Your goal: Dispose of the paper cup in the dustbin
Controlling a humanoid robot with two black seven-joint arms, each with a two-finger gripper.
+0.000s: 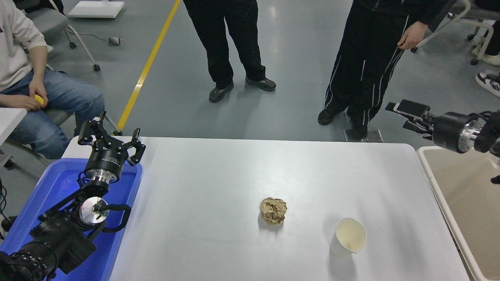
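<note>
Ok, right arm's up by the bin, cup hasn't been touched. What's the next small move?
Probably swing the right gripper left and down toward the paper cup. It hangs empty above the table's far right corner beside the dustbin, while the cup stands upright and ungripped near the front edge.

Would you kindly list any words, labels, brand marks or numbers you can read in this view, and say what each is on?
No text here can be read.
Left gripper: pale print on the black collar, too small to read.
Paper cup, dustbin, blue bin and paper ball: no print visible.

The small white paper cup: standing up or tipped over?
Standing upright. The small white paper cup rests base-down on the white table, cream inside showing empty.
</note>
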